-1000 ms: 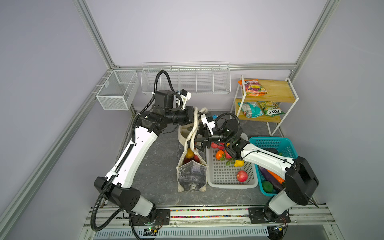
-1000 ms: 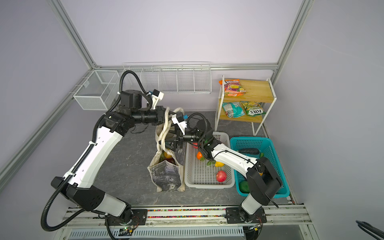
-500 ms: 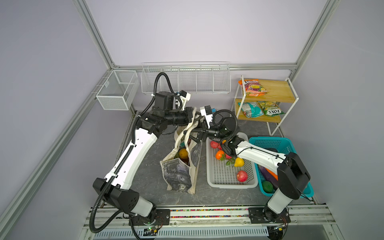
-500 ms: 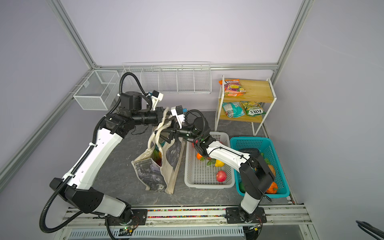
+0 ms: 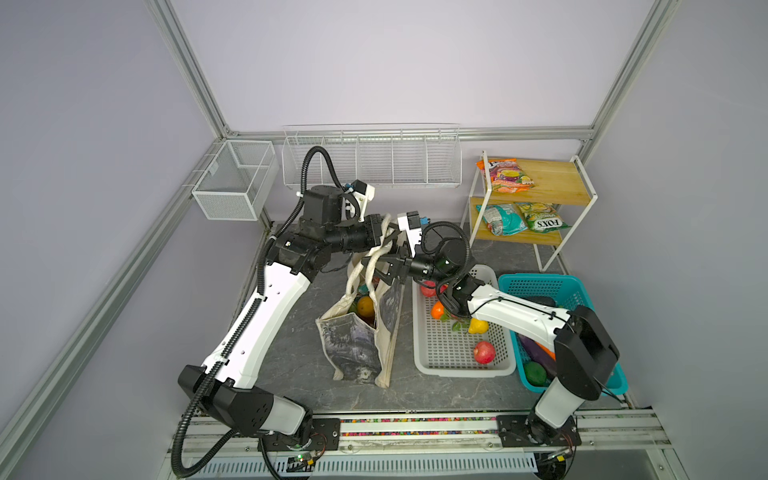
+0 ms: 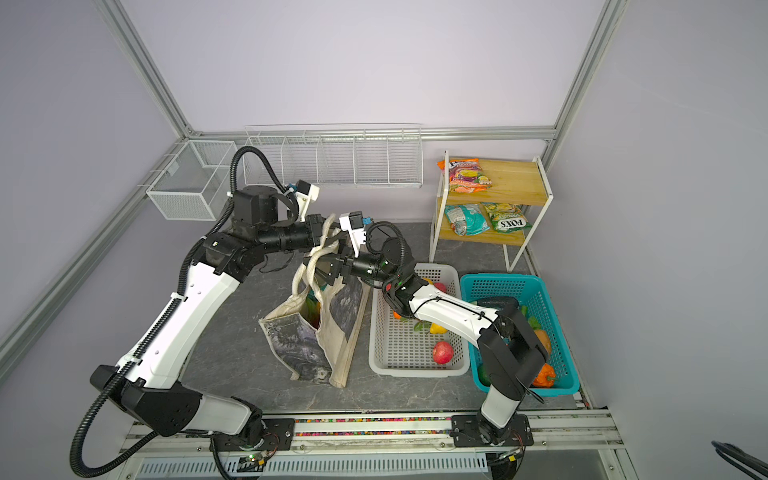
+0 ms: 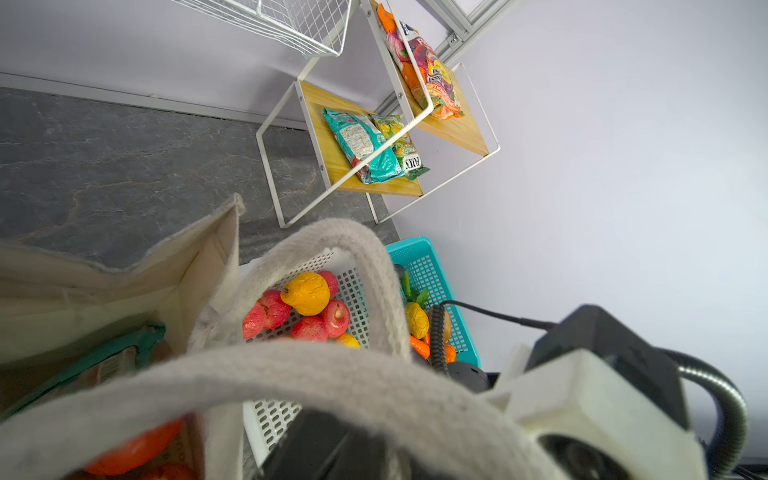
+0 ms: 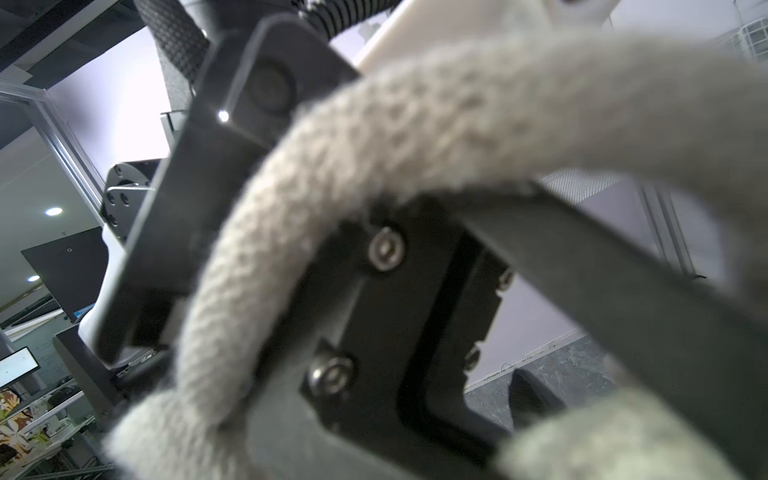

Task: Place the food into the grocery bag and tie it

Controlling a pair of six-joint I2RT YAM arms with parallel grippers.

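1. Two robot arms meet above the grocery bag [image 5: 353,345] [image 6: 299,340]. It is a cream canvas tote with a grey-black printed panel, and it stands open-mouthed on a grey stone-look table [image 5: 291,374].
2. We see the bag's long strap handles [image 5: 366,266] rising from its mouth to the left gripper [image 5: 384,235], which is above the bag's far end. Its jaws are together, clamped on the strap handles, and one loop is draped over its tip.
3. The right gripper [image 5: 377,269] hovers just above the bag's mouth, close beside the left gripper. Its fingers stand apart and a strap crosses them; we cannot tell whether they touch it.
4. In the right wrist view, one thick, blurred strap [image 8: 353,145] curves across the black body of the left gripper.
5. Inside the bag we see an orange [image 5: 365,306]. The left wrist view also shows a teal snack packet [image 7: 124,353] and a red-orange fruit [image 7: 137,446] in there.
6. Just beside the bag, on the right arm's side, a white perforated basket [image 5: 457,368] holds more food. This includes a red apple [image 5: 484,352] and a yellow fruit [image 5: 478,326].
7. Farther from the bag on that same side, a teal basket [image 5: 536,286] holds vegetables.
8. Well apart from the bag, toward the back wall, a wooden shelf [image 5: 548,187] carries three snack packets.
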